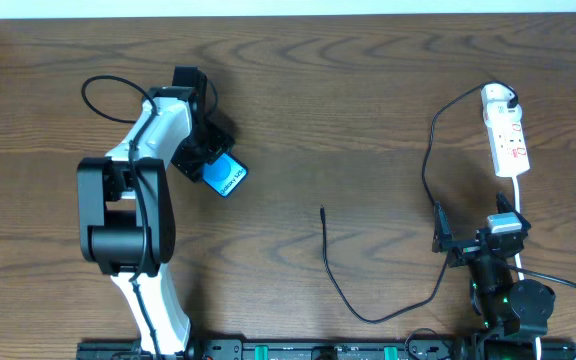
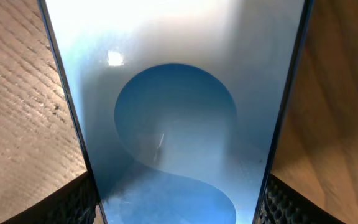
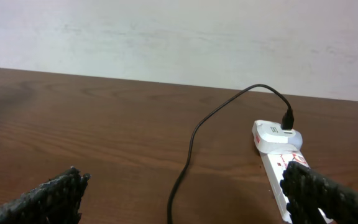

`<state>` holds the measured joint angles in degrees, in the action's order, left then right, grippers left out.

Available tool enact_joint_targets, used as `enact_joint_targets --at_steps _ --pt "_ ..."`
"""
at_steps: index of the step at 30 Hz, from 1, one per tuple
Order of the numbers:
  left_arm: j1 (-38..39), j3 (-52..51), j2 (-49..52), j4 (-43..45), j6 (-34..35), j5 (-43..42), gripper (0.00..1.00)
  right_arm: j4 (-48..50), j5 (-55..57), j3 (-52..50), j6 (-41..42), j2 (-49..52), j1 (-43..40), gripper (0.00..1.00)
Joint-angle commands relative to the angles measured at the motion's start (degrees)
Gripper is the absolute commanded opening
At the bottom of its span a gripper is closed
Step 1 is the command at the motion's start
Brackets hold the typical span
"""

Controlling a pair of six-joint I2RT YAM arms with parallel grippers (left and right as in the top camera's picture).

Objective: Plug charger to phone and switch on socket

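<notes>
**Overhead and wrist views.** The left claw (image 1: 215,164) is closed on the phone (image 1: 226,177). In the left wrist view its 2 dark pads (image 2: 79,205) press the phone's long edges and the blue screen fills the space between them. The phone sits in the left half of the worktop (image 1: 318,90), about midway between the far and near edges. Whether it touches the wood cannot be told.

The right claw (image 3: 185,182) is near the near right corner, spread wide with nothing between its 2 fingers. The socket (image 1: 508,140) lies close to the right edge, towards the far right corner, with its length running far to near. A white adapter (image 1: 498,97) is seated at its far end.

The charger (image 1: 325,240) leaves the adapter, curves left, runs down past the right claw, loops by the near edge and rises to its free plug tip. The tip lies on bare wood near the worktop's centre, well apart from the phone. The socket's switch position is too small to read.
</notes>
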<state>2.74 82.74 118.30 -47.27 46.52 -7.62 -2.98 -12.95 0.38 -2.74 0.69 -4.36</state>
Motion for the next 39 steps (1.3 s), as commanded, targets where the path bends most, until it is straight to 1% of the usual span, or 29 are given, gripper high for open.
enact_joint_targets --at_steps 1,16,25,33,39 --pt "0.17 -0.31 -4.33 -0.26 0.24 -0.35 0.07 -0.33 0.63 -0.07 -0.52 -0.37 0.17 0.99" --pt "0.17 -0.31 -8.48 -1.95 0.26 -1.9 0.07 -0.33 0.63 -0.07 -0.52 -0.37 0.17 0.99" --pt "0.17 -0.31 -10.54 -1.66 0.31 -11.08 0.07 -0.33 0.63 -0.07 -0.52 -0.37 0.17 0.99" --pt "0.17 -0.31 -10.64 -1.2 0.37 -22.25 0.07 -0.33 0.61 -0.07 -0.52 -0.37 0.17 0.99" --pt "0.17 -0.31 -10.64 -1.14 4.39 -29.11 0.07 -0.33 0.61 -0.07 -0.52 -0.37 0.17 0.99"
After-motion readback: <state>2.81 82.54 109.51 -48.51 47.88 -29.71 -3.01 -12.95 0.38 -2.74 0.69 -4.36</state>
